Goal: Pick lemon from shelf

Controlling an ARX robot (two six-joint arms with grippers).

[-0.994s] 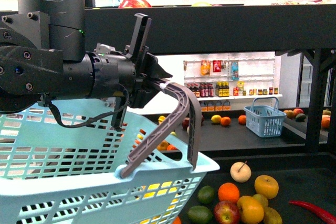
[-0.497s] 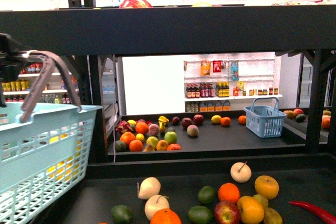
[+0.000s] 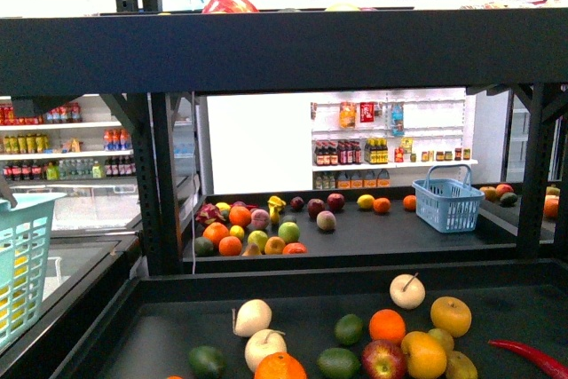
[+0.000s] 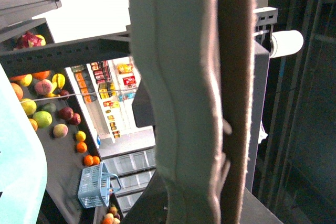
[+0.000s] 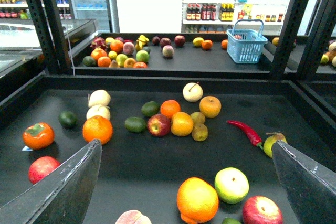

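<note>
Lemon (image 5: pixel 198 41) on the shelf's (image 5: pixel 47 24) far tray, well beyond the spread-open right gripper (image 5: pixel 185 146); left gripper (image 4: pixel 226 129) holding a light-blue basket by its handle.

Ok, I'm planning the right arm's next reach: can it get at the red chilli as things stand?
Probably yes: the chilli lies uncovered on the near tray, and the right gripper, jaws open, faces that tray.

A bright white wall (image 3: pixel 257 144) closes the far side. White store shelving (image 3: pixel 390 135) carrying bottles stands just right of centre; similar shelving (image 3: pixel 67 144) and a glass-topped cabinet (image 3: pixel 84 210) stand far left.
</note>
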